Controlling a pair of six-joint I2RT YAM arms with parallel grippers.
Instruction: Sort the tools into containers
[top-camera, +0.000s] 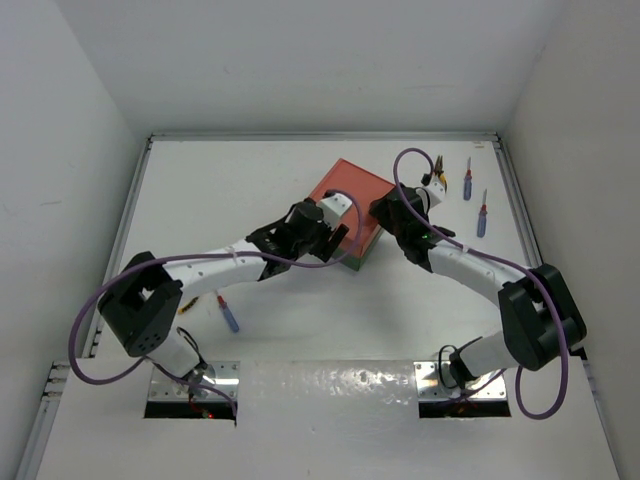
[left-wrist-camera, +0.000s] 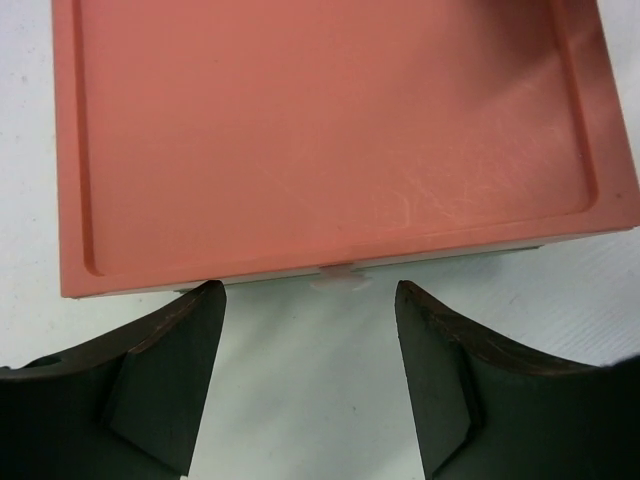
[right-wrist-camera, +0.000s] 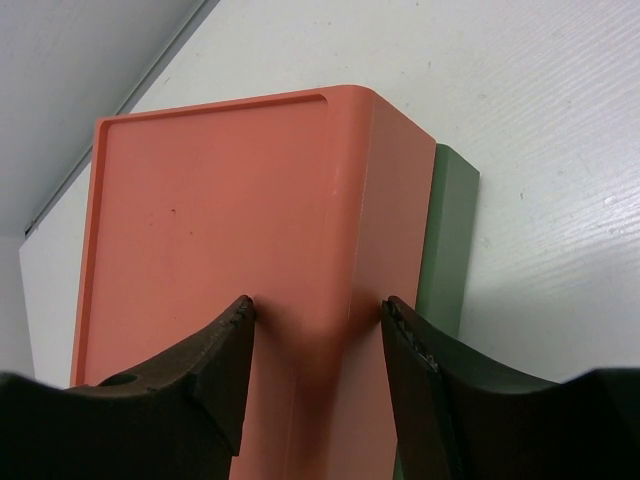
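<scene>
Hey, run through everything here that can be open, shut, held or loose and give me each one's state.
Left end effector: open, empty, facing the white knob.
Right end effector: astride the salmon-red box's edge, grip unclear.
Salmon-red box: drawer shut, stacked on the green box.
Green box: drawer state not visible.
Pliers: loose, unsorted.
Screwdrivers: three, all loose, unsorted.

The upper drawer box (top-camera: 345, 200) sits on lower drawer box (top-camera: 362, 258); pliers (top-camera: 438, 182) and 2 screwdrivers (top-camera: 467, 180) lie right, 1 screwdriver (top-camera: 229, 314) near-left.
</scene>
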